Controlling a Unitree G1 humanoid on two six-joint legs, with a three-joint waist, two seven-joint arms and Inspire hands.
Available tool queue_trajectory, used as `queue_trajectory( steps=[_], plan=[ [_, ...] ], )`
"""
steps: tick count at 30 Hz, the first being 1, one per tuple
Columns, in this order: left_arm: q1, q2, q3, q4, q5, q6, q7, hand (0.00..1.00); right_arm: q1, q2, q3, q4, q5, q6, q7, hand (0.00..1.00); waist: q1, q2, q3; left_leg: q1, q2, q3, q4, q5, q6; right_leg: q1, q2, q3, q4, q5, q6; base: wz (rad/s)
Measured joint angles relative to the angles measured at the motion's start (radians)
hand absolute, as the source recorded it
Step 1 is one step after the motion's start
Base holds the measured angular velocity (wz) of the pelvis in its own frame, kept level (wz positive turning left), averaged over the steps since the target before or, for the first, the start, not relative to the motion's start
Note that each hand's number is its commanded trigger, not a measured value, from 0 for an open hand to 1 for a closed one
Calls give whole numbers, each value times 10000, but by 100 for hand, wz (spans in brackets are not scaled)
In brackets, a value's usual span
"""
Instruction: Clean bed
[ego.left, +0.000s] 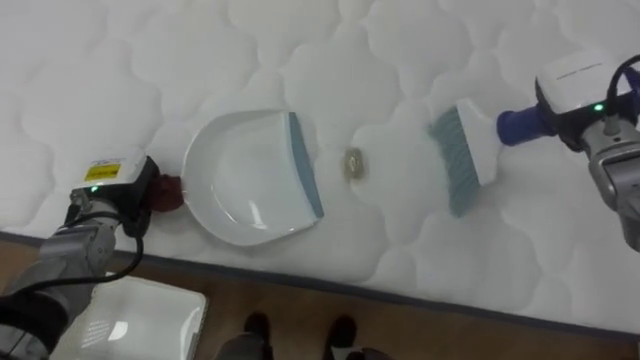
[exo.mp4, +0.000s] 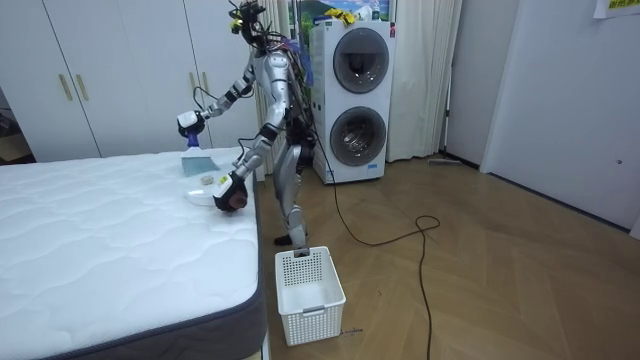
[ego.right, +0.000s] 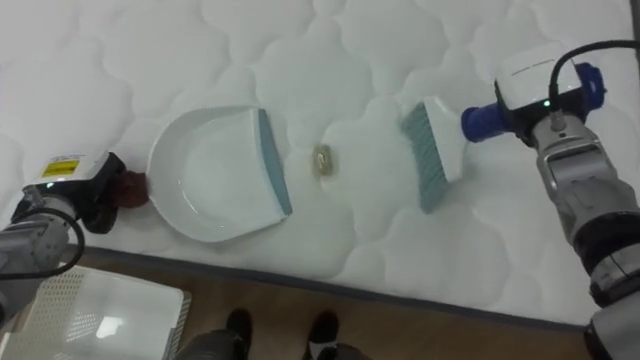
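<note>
A white dustpan (ego.left: 245, 180) with a grey-blue lip lies on the white quilted mattress (ego.left: 300, 50), its lip turned to the right. My left hand (ego.left: 112, 195) is shut on its dark red handle (ego.left: 166, 192) near the bed's front edge. A small crumpled piece of rubbish (ego.left: 354, 165) lies just right of the lip. Further right, a white brush (ego.left: 467, 150) with grey-blue bristles hovers at the mattress, bristles facing the rubbish, a short gap away. My right hand (ego.left: 578, 95) is shut on its blue handle (ego.left: 520, 123).
A white slatted basket (exo.mp4: 310, 288) stands on the wooden floor at the bed's corner, beside my feet. The mattress edge (ego.left: 400, 290) runs along the front. Two stacked washing machines (exo.mp4: 358, 95) stand behind me, white wardrobes (exo.mp4: 110, 75) beyond the bed.
</note>
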Motion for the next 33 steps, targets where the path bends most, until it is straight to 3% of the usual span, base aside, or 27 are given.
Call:
queue_trajectory(
  steps=[6, 13, 21, 33],
  plan=[
    [94, -3, -22, -260, 45, 134, -38, 100, -11, 646, 45, -713, -116, -38, 199, 100, 13, 28, -12, 15, 67, -102, 18, 5, -10, 225, 84, -123, -303, 102, -4, 4],
    [106, -67, -33, -291, 79, 130, -227, 100, 2, 673, 79, -1190, -103, -190, 484, 100, 98, 105, -14, 82, 51, -196, 85, 4, -9, 397, 78, -239, -349, 117, 13, 5],
    [280, -115, -26, -255, 124, 87, -228, 100, 269, 1040, 94, -1666, 131, -553, 1036, 100, 98, 557, -50, 205, 32, -196, -28, 5, -7, 493, 33, -379, -285, 118, 8, 0],
    [447, -199, -22, -295, 116, 72, -206, 100, 338, 1118, 778, -2482, 564, -647, 2081, 100, 169, 598, -79, 184, 31, -157, 51, 5, -8, 471, 48, -429, -287, 118, 8, 0]
  ],
)
